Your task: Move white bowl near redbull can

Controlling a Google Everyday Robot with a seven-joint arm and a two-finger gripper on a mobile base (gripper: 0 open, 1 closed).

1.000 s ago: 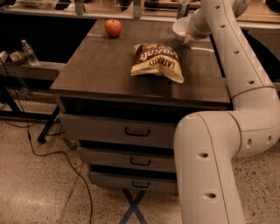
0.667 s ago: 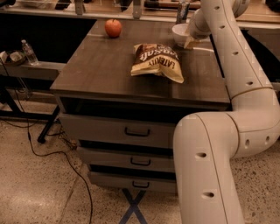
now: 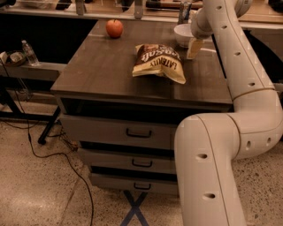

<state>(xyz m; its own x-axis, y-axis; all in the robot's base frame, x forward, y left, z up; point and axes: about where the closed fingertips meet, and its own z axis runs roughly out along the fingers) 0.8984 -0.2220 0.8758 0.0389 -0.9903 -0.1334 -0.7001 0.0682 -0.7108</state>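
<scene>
A big white robot arm (image 3: 230, 132) comes up from the bottom right and bends over the dark brown counter (image 3: 101, 66). Its hand (image 3: 193, 49) is at the far right part of the counter, right next to the white bowl (image 3: 181, 33), on the bowl's right side. The hand looks like it touches the bowl's edge, but I cannot tell how far open the hand is, or if it has hold of the bowl. The white bowl sits upright on the counter near the back. The redbull can (image 3: 184, 10) stands just behind the bowl, at the back edge of the counter, and the two are very close. A brown and yellow bag of chips (image 3: 159, 62) lies flat in the middle of the counter, in front of the bowl and a bit to its left. A red apple (image 3: 114, 28) sits far off at the back left corner. The counter has three grey drawers (image 3: 138, 132) with dark handles under it. A water bottle (image 3: 30, 52) stands on a low shelf on the left. A black wire (image 3: 57, 163) runs across the spotty floor, and a blue tape cross (image 3: 135, 209) is stuck on the floor in front of the drawers.
</scene>
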